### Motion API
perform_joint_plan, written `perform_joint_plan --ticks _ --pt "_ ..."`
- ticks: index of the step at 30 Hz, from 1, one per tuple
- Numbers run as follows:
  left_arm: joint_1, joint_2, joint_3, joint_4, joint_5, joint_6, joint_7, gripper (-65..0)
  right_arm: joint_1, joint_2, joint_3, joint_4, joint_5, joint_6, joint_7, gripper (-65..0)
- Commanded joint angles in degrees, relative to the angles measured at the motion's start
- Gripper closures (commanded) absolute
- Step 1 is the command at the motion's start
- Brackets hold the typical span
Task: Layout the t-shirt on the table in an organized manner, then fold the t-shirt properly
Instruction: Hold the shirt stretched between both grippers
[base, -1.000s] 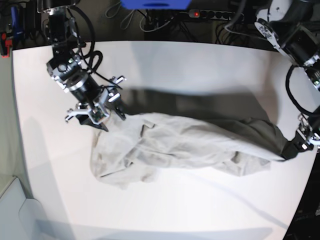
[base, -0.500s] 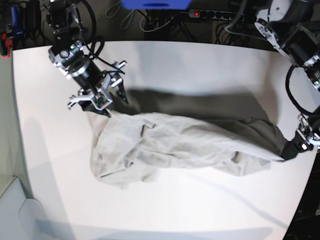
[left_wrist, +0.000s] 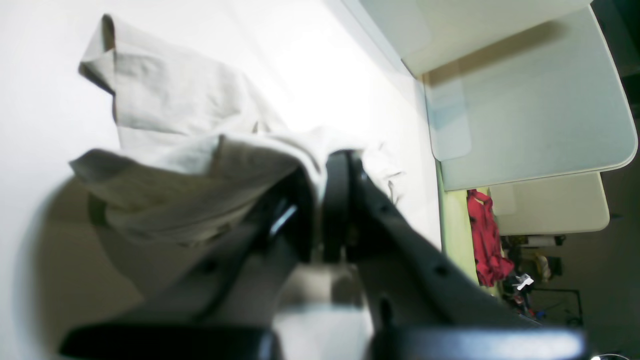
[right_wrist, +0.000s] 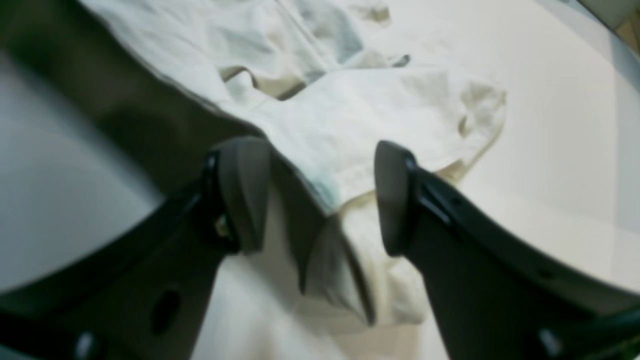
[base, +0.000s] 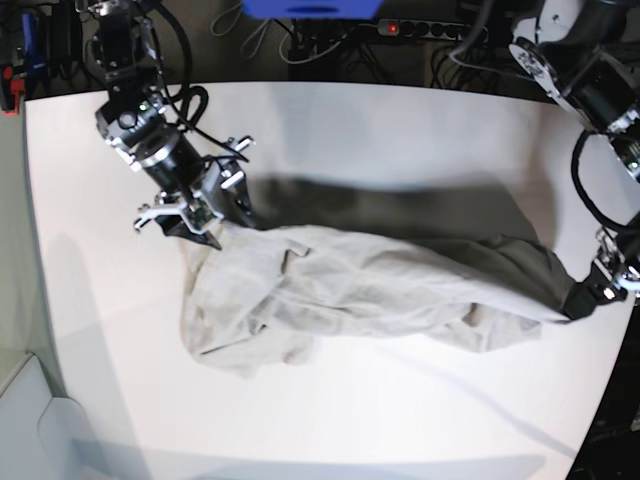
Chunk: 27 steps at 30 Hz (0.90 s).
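Observation:
The light grey-beige t-shirt (base: 360, 285) lies crumpled across the white table (base: 400, 130), stretched from left to right. My left gripper (base: 583, 300) is shut on the t-shirt's right end and holds that end well above the table; in the left wrist view the cloth (left_wrist: 165, 165) bunches between the closed black fingers (left_wrist: 335, 200). My right gripper (base: 212, 222) stands open at the t-shirt's upper left corner. In the right wrist view its two fingertips (right_wrist: 240, 190) straddle a folded edge of the t-shirt (right_wrist: 380, 120), with cloth between them but not clamped.
A blue box (base: 312, 7) and a power strip (base: 430, 30) sit behind the table's far edge. A pale green-grey surface (base: 25, 430) lies off the table's near left corner. Bare tabletop spans the near side (base: 400, 410).
My right gripper has shifted slightly at the shirt's upper left corner, still open. The left gripper and the shirt have not moved.

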Motion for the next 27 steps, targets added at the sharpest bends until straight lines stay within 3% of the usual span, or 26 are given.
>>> perform_joint_plan --ticks 1,4,12,20,25,27 --pt "-1.22 -1.03 -0.03 0.89 -1.78 0.10 -0.82 -0.1 0.47 0.36 -0.83 -0.16 0.53 -0.21 1.44 -33.8" --pt "-1.30 -0.94 -0.03 0.89 -1.78 0.10 -0.82 -0.1 0.91 0.36 -1.19 -1.74 0.53 -0.21 1.53 -32.2" --pt "-1.30 -0.94 -0.03 0.71 -1.78 0.10 -0.82 -0.1 2.23 0.09 -1.01 -2.27 0.44 -0.21 1.27 -17.3" --pt "-1.48 -0.94 -0.03 0.62 -1.61 0.10 -0.82 -0.1 3.28 0.27 -0.92 -2.36 0.44 -0.21 1.27 -14.2" --pt "-1.57 -0.94 -0.03 0.62 -1.61 0.10 -0.82 -0.1 4.60 0.36 -0.75 -4.47 0.26 -0.21 1.18 -0.6" --pt "-1.57 -0.94 -0.03 0.62 -1.52 0.10 -0.82 -0.1 5.13 0.36 -0.66 -4.99 -1.23 -0.21 0.92 0.0"
